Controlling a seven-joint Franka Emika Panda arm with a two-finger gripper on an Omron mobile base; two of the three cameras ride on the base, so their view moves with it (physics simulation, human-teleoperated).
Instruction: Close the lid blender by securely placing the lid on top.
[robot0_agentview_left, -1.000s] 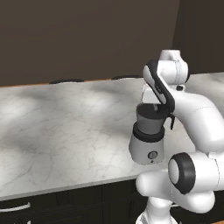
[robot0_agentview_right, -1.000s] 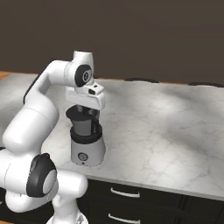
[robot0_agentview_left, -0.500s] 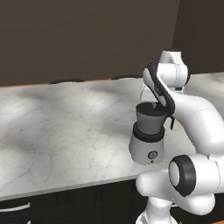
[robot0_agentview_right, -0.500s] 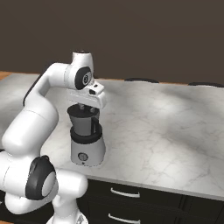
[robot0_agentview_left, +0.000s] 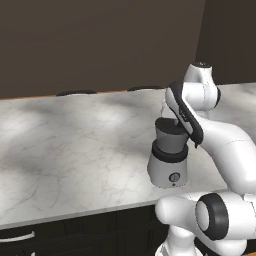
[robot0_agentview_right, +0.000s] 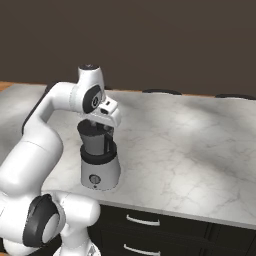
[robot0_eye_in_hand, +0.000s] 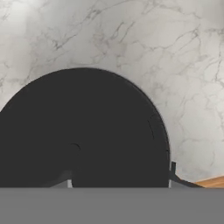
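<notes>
Nearest to me, in the hand view, my pincer (robot0_eye_in_hand: 119, 181) stood only partly drawn in, its two small dark tips rising either side of a broad black disc, the lid (robot0_eye_in_hand: 83, 131), which I took to be clamped between them, though the contact itself lay below the edge of that view. I judged the lid a light, stiff little cap, smooth enough to slip if pinched off-centre, so the knob on top or opposite points of the rim seemed the sensible hold; the knob I could not make out. Beyond it lay the marble counter (robot0_eye_in_hand: 144, 39), with an orange strip at its edge. The base views gave what the hand view could not: the blender (robot0_agentview_right: 100, 157) stood near the front edge of the counter, silver-white base and dial facing me, grey jar upright, dark handle on its right in the right base view. There my pincer (robot0_agentview_right: 102, 125) hung right at the jar's mouth, the blender (robot0_agentview_left: 169, 152) partly hidden by my forearm in the left base view. Whether the lid was fully seated I could not tell.
</notes>
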